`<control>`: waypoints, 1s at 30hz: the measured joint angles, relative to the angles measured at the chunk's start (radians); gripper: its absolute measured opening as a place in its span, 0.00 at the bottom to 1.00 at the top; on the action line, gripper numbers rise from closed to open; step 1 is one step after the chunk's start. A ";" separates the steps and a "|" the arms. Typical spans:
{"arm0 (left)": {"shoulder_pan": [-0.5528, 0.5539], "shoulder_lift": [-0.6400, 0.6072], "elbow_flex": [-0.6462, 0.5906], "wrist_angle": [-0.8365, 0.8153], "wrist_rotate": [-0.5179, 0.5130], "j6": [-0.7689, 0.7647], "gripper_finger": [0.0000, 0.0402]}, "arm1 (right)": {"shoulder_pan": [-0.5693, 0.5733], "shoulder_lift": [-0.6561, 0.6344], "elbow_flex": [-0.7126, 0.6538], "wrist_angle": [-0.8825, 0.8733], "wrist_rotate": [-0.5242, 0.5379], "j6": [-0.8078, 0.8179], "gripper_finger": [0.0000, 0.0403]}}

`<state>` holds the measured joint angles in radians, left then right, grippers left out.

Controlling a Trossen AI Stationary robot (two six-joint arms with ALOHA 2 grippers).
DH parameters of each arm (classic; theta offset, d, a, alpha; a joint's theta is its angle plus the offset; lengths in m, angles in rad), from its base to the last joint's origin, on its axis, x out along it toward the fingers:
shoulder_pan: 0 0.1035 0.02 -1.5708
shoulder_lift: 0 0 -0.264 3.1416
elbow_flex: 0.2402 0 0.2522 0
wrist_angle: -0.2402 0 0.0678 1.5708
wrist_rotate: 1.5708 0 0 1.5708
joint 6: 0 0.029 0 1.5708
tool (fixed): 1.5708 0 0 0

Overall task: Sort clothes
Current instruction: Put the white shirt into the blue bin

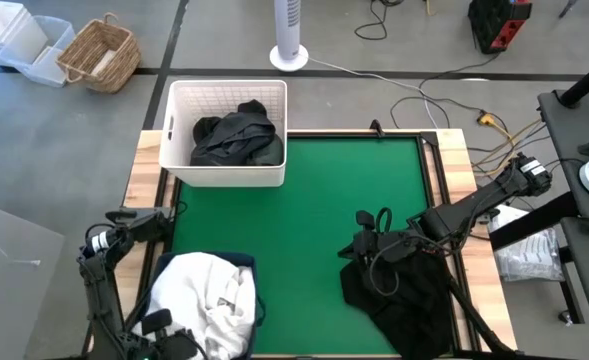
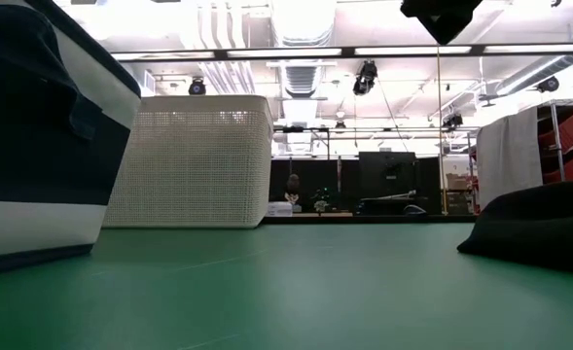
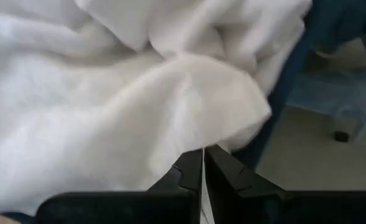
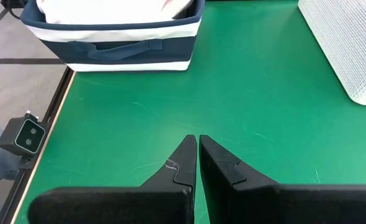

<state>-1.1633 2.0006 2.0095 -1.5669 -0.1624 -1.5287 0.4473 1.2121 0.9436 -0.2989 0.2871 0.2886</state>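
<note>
Beside the black clothes (image 1: pixel 404 285) — right hand (image 1: pixel 362 240), fingers together.

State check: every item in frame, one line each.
White basket: upright on the table's far left, holding dark clothes.
Blue bin: upright at the near left, filled with white clothes.
Black pile: loose on the green mat, near right.
Left tool: shut, empty, over the white clothes.
Right tool: shut, empty, above bare mat by the black pile.
</note>
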 joint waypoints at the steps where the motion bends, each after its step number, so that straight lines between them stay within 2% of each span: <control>1: 0.000 -0.001 -0.003 -0.005 -0.012 0.000 0.00 | 0.000 0.000 0.000 0.000 0.000 0.000 0.03; 12: 0.005 -0.001 -0.225 0.007 -0.002 -0.052 0.00 | 0.000 0.000 0.000 0.004 0.000 0.000 0.03; 23: 0.032 -0.010 -0.427 0.275 0.006 -0.048 0.00 | 0.000 0.000 -0.005 0.018 0.000 0.000 0.03; 26: 0.032 -0.010 -0.449 0.326 0.007 -0.047 0.00 | 0.000 0.000 -0.005 0.024 0.000 0.000 0.03; 30: 0.032 -0.009 -0.430 0.307 0.003 -0.050 0.00 | 0.000 0.000 -0.006 0.023 0.000 0.000 0.03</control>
<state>-1.1316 1.9918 1.5795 -1.2604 -0.1596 -1.5787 0.4473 1.2121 0.9375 -0.2764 0.2874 0.2882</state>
